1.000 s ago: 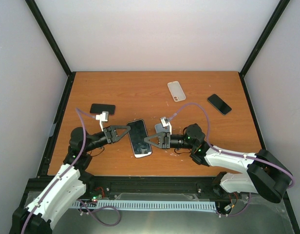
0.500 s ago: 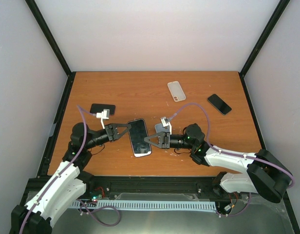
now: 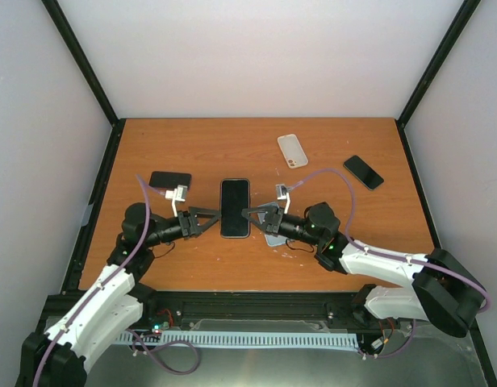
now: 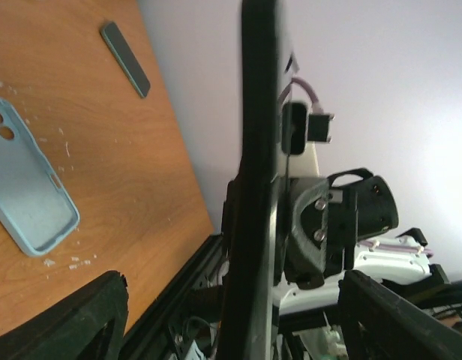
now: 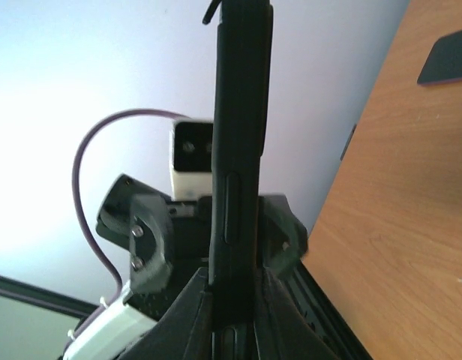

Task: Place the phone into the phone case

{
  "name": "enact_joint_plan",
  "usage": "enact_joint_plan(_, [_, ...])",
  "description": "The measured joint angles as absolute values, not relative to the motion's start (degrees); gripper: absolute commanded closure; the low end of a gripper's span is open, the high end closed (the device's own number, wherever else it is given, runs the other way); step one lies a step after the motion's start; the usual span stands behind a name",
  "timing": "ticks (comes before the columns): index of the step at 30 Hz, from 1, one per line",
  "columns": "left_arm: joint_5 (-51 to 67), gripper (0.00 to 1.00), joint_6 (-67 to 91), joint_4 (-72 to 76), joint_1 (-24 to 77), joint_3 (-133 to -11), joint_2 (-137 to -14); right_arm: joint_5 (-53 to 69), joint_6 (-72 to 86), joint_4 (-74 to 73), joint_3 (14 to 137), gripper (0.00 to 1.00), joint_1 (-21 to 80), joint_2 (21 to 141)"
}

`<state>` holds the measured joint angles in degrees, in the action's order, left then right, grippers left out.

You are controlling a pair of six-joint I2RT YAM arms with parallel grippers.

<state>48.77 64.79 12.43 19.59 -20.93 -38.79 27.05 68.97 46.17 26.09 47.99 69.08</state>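
Observation:
The black phone hangs above the table between my two grippers, screen up in the top view. My right gripper is shut on the phone's right edge; its wrist view shows that edge pinched between the jaws. The left gripper stands at the phone's left edge, open, its fingers spread wide on either side of the thin phone without touching it. A light blue phone case lies open side up on the table under my right gripper, and shows in the left wrist view.
A second dark phone lies at the left and a third dark phone at the back right. A pale case lies near the back. Black frame posts and rails border the table.
The phone has moved toward the back and turned straight. The left gripper closed on it, then opened wide. The right gripper kept its grip.

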Motion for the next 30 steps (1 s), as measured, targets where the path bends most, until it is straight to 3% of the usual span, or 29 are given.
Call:
enact_joint_plan(3, [51.20, 0.24, 65.63, 14.72, 19.59, -19.40, -40.32, 24.40, 70.00, 47.07, 26.37, 0.88, 47.99, 69.14])
enact_joint_plan(14, [56.18, 0.41, 68.23, 21.34, 19.59, -17.37, -41.98, 20.25, 73.32, 52.01, 28.56, 0.89, 47.99, 73.56])
enact_joint_plan(20, [56.73, 0.73, 68.23, 22.57, 19.59, -17.39, -43.48, 20.34, 75.11, 54.46, 28.56, 0.88, 47.99, 76.49])
enact_joint_plan(28, [55.68, 0.98, 67.92, 21.10, 19.59, -17.87, -42.70, 20.25, 75.70, 56.10, 28.42, 0.88, 47.99, 77.41])
enact_joint_plan(30, [55.18, 1.00, 67.59, 19.92, 19.59, -18.28, -42.46, 20.25, 75.68, 56.38, 28.21, 0.89, 47.99, 77.41])
